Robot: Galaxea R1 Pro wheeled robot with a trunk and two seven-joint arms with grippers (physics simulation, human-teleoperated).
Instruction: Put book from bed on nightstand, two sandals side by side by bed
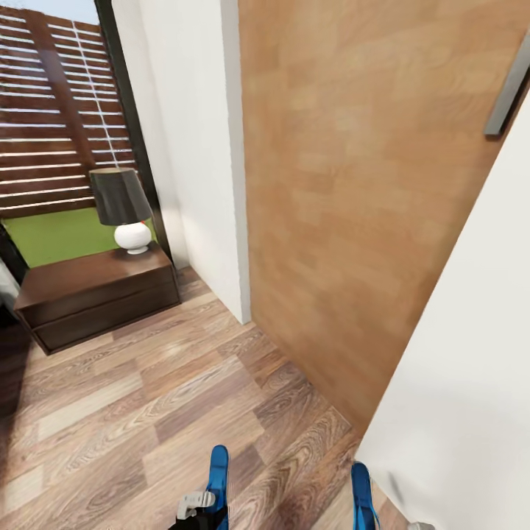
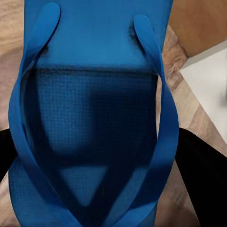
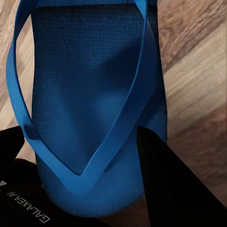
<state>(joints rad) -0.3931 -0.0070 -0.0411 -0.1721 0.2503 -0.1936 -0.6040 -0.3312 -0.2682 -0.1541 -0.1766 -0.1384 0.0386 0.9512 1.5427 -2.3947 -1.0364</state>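
Sandals, one in each of your hands. Your left hand (image 2: 94, 208) clasps a blue sandal (image 2: 94, 94), its black fingers (image 2: 201, 175) on either side of the toe end. Your right hand (image 3: 90, 189) grips the other sandal (image 3: 90, 85) the same way. Both sandals hang low over the plank floor (image 1: 147, 397). Ahead to the left, a dark nightstand (image 1: 96, 294) carries a lamp (image 1: 121, 206) beside the window (image 1: 59, 110).

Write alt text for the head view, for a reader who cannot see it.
Two blue sandals, one at the left and one at the right, poke up at the bottom edge over a brown plank floor. Ahead at the left, a dark wooden nightstand carries a black-shaded lamp; a tan wood wall panel rises on the right.
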